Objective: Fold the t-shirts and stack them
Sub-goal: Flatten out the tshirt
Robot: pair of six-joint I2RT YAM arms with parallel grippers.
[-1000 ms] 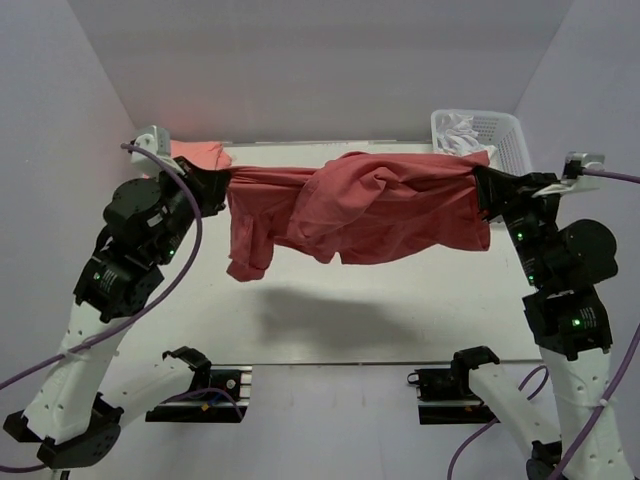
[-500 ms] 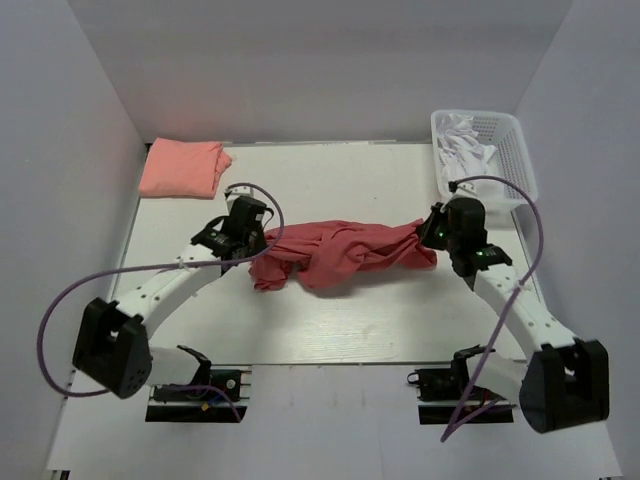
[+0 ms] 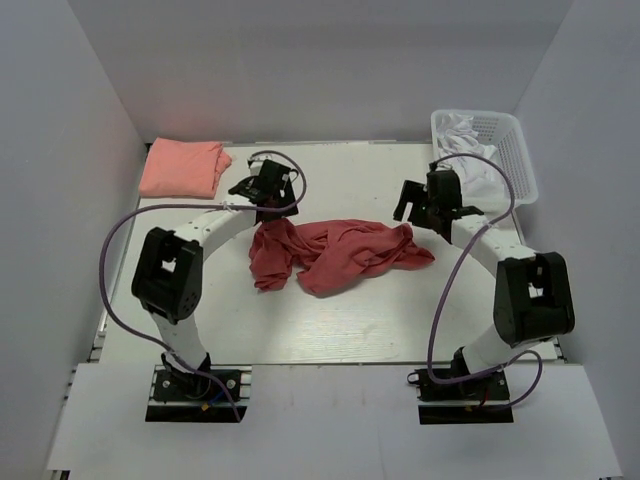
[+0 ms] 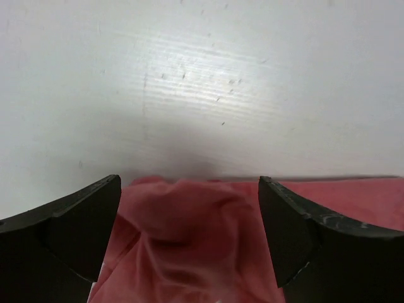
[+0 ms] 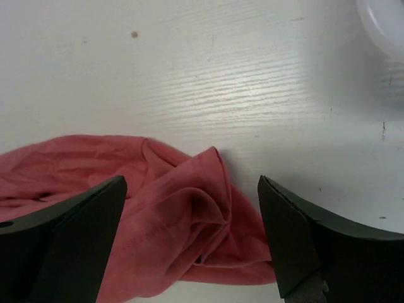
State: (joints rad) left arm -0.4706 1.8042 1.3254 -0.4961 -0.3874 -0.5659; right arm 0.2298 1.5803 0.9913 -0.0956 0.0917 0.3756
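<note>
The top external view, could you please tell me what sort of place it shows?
Probably a robotics lab test cell: plain white walls box in a white wooden tabletop, with a crumpled brick-red t-shirt, a folded salmon-pink t-shirt and a white plastic laundry basket.

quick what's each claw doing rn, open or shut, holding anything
left claw: open, holding nothing, above the red t-shirt
right claw: open, holding nothing

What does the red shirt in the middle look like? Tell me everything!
The red shirt is soft, dull brick-red cloth, crumpled into a long wrinkly heap, not folded. It lies on the white table, stretched left to right. The left gripper and right gripper stand open at its two ends; neither holds it.
</note>
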